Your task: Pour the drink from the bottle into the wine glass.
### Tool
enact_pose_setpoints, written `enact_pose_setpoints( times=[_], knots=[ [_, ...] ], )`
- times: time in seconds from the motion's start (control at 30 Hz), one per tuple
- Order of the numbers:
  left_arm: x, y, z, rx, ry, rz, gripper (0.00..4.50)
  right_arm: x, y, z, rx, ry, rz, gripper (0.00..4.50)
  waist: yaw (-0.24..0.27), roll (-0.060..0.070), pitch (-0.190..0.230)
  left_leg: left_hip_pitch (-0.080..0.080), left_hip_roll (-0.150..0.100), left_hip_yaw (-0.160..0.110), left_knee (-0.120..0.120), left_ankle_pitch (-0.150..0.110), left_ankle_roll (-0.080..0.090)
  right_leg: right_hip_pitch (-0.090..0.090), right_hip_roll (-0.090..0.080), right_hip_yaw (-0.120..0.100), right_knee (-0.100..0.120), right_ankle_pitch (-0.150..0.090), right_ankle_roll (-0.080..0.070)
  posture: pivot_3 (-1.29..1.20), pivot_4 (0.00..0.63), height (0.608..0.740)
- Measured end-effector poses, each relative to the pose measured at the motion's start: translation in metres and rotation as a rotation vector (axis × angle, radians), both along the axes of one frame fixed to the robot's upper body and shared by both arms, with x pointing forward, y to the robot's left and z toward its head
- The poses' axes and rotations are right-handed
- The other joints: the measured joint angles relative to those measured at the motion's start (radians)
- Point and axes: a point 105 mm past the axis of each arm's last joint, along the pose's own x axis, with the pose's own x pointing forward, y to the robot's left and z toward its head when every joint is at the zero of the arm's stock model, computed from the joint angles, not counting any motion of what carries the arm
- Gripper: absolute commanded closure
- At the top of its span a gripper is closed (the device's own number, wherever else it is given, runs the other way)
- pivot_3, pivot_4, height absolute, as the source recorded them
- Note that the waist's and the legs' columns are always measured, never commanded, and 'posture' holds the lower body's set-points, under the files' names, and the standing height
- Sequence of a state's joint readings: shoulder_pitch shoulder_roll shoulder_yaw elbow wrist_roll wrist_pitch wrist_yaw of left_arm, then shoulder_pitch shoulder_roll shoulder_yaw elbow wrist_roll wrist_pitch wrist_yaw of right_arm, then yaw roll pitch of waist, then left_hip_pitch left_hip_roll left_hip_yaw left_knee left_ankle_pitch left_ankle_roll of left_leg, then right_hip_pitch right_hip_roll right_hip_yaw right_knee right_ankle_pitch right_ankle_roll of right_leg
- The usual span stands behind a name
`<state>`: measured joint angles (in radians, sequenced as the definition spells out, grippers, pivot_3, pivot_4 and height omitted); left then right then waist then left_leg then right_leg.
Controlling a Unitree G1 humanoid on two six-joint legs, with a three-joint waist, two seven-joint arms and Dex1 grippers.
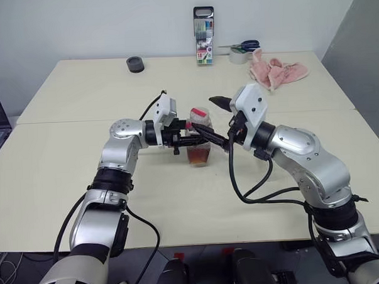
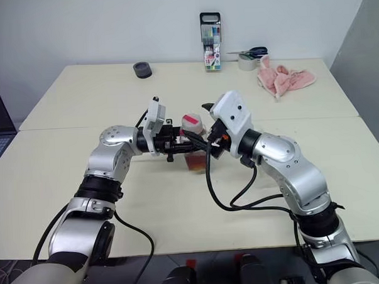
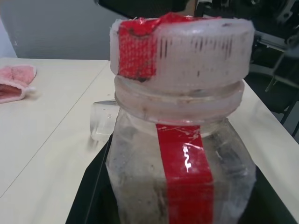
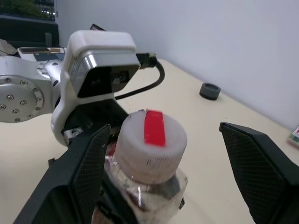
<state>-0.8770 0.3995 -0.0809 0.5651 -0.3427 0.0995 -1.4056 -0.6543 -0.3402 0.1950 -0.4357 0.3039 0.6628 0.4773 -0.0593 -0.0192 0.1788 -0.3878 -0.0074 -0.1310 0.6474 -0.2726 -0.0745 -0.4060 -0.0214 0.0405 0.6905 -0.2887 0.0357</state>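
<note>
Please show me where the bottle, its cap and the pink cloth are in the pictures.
bottle point(image 1: 200, 154): left eye view, on its lower body with the drink.
cap point(image 4: 150, 141): right wrist view, on the top of it.
pink cloth point(image 1: 276, 71): left eye view, on its middle.

a marker case point(image 1: 204, 37), tape roll point(image 1: 240, 54), pink cloth point(image 1: 276, 71) and black ring point(image 1: 135, 64) line the table's point(image 1: 64, 160) far edge.

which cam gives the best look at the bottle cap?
Left wrist view: the cap sits close up, side on, with its red band and ridges clear above the bottle. Right wrist view shows its top between the right gripper open jaws. Head views show it small, between both arms.
</note>
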Motion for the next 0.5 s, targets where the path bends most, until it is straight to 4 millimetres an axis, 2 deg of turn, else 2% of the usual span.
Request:
enact_pose_setpoints(
  times=[0.5],
  knots=[
    [0.0004, 0.0, -0.0015, 0.014, -0.002, 0.004, 2.81, 0.005, -0.0024, -0.0026, 0.006, 0.021, -0.027, 0.53, 0.0, 0.0, 0.0, 0.0, 0.0, 0.0, 0.0, 0.0, 0.0, 0.0, 0.0, 0.0, 0.0, 0.0, 0.0, 0.0, 0.15, 0.74]
  ],
)
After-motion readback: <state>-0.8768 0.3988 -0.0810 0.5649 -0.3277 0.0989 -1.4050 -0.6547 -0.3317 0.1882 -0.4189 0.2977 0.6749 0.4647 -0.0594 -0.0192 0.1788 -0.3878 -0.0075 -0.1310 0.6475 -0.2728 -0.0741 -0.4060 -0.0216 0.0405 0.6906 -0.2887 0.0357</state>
